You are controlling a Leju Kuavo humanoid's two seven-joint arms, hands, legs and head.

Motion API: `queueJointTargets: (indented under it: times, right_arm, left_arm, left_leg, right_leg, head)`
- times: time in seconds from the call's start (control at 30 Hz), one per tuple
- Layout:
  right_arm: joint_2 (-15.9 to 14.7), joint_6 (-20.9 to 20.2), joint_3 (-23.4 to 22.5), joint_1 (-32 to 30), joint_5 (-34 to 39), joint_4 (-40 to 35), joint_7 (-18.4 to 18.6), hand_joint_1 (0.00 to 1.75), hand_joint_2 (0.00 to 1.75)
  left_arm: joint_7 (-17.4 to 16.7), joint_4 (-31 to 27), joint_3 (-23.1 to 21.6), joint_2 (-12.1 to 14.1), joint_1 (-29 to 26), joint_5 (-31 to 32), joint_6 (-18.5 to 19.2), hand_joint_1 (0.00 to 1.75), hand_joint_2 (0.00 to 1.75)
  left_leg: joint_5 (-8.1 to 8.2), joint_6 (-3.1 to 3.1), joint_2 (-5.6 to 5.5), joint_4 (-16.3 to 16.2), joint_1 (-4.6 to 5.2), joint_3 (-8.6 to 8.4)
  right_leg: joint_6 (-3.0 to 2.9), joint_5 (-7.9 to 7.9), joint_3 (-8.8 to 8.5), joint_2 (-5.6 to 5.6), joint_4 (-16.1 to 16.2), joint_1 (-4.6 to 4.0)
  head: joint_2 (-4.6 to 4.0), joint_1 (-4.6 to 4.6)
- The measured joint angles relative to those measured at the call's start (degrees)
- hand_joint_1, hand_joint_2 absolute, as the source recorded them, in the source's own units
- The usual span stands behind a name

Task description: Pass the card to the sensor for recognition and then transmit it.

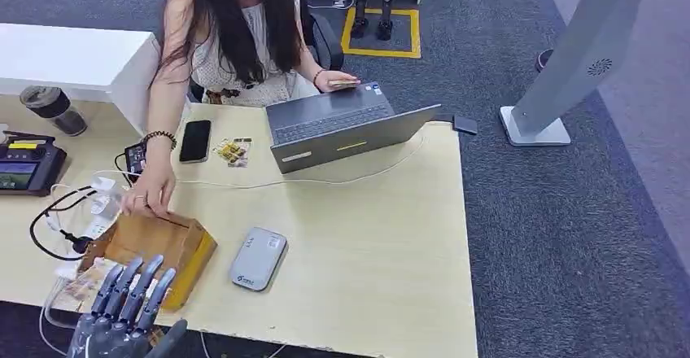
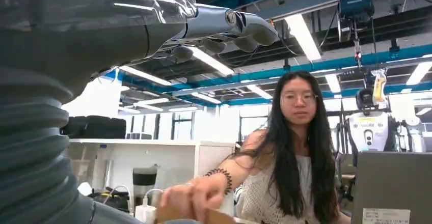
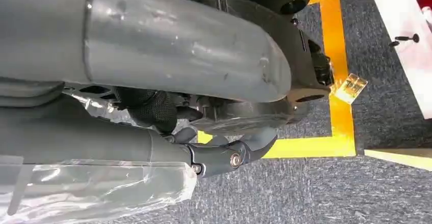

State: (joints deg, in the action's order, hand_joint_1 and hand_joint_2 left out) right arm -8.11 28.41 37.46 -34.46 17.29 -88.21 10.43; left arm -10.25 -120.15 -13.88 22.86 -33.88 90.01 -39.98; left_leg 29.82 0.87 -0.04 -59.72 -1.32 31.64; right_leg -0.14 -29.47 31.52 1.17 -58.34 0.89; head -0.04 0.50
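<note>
The left hand (image 1: 126, 313) hovers at the near edge of the pale worktop (image 1: 382, 252), fingers spread and holding nothing, beside a wooden box (image 1: 155, 248). The right hand (image 3: 224, 155) hangs over the carpet, fingers open and holding nothing. A grey sensor (image 1: 258, 259), flat with rounded corners, lies right of the box. Beyond, small yellow-patterned cards (image 1: 232, 151) lie between a phone (image 1: 195, 141) and a laptop (image 1: 342, 126). A person (image 1: 232, 32) sits behind, one hand on the box.

Head view overlooks table (image 1: 366, 236); wrists close.

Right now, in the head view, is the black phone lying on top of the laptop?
No, the black phone lies flat on the table, apart from the laptop, beside the person's forearm.
</note>
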Motion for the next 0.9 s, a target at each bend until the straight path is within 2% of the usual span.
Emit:
queueJointTargets:
  times: [0.5, 0.67, 0.83, 0.9]
  right_arm:
    - [0.02, 0.0, -0.5, -1.76, -0.02, -1.86, 2.4, 0.0, 0.0]
    - [0.02, 0.02, -0.5, -2.08, -0.2, -2.47, 3.23, 0.0, 0.0]
    - [0.0, 0.0, -0.48, -2.11, -0.11, -2.67, 3.76, 0.0, 0.0]
    - [0.0, 0.02, -0.48, -2.1, -0.04, -2.67, 3.78, 0.0, 0.0]
  left_arm:
    - [-0.28, 0.02, 0.0, 0.24, 0.54, 0.0, 0.0, 0.0, 1.75]
    - [-2.35, 0.61, -0.02, 0.79, 1.25, 0.02, 0.0, 0.0, 1.75]
    - [-8.1, 3.01, -0.22, 2.6, 3.59, -0.76, 0.0, 0.0, 1.75]
    - [-8.7, 4.22, -0.24, 2.89, 4.89, -1.84, 0.0, 0.0, 1.75]
  left_leg:
    - [0.0, 0.0, -0.01, 0.0, 0.0, -0.02]
    - [0.0, 0.0, -0.02, 0.0, 0.0, -0.02]
    - [-0.01, 0.0, -0.05, 0.0, 0.0, -0.03]
    - [-0.01, 0.01, -0.05, 0.0, 0.0, -0.04]
  right_leg:
    - [0.0, 0.0, 0.0, 0.0, 0.0, 0.0]
    - [0.0, 0.0, 0.0, -0.01, 0.0, 0.0]
    - [0.0, 0.0, -0.02, -0.04, -0.01, 0.0]
    - [0.0, 0.0, -0.02, -0.03, -0.02, -0.01]
  head:
    - [0.0, 0.0]
    - [0.0, 0.02]
    - [0.0, 0.0]
    - [0.0, 0.0]
